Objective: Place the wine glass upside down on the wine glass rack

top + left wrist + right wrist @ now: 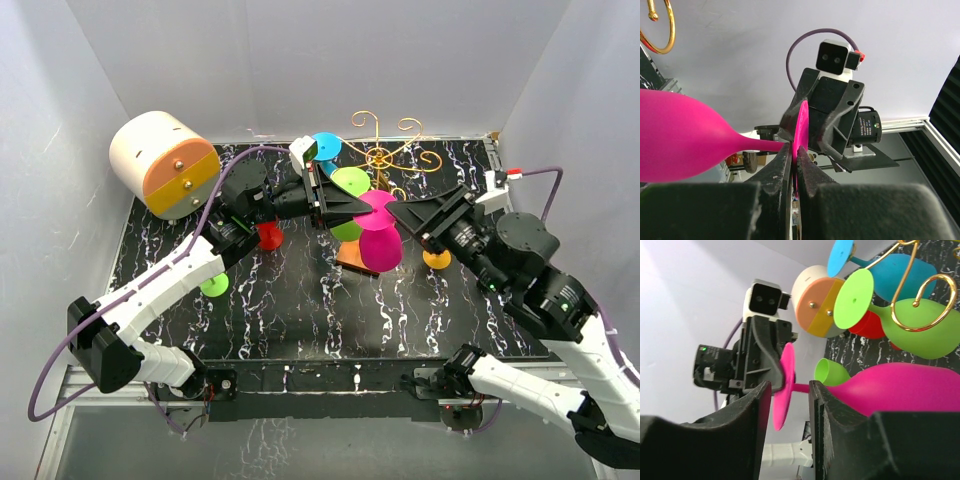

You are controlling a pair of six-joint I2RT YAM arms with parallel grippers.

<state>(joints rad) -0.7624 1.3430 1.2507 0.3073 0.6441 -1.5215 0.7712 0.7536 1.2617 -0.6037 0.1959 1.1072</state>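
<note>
Top external: the magenta wine glass (381, 248) is held above the worktop (300, 310), just in front of the gold wine glass rack (385, 152), where a green and a blue glass already hang. Left wrist: the left claw (794, 150) is clenched on the edge of the glass's foot, with the bowl out to the left. Right wrist: the right claw (790, 390) is released, its fingers on either side of that foot and not closed on it.

Six glasses: pink glass (380, 252) between left claw (794, 150) and right claw (790, 390), green glass (350, 181) and blue glass (325, 147) behind them, red glass (270, 236), lime glass (214, 285), orange glass (436, 259) near them; one rack (385, 157); one drum (165, 165)
</note>
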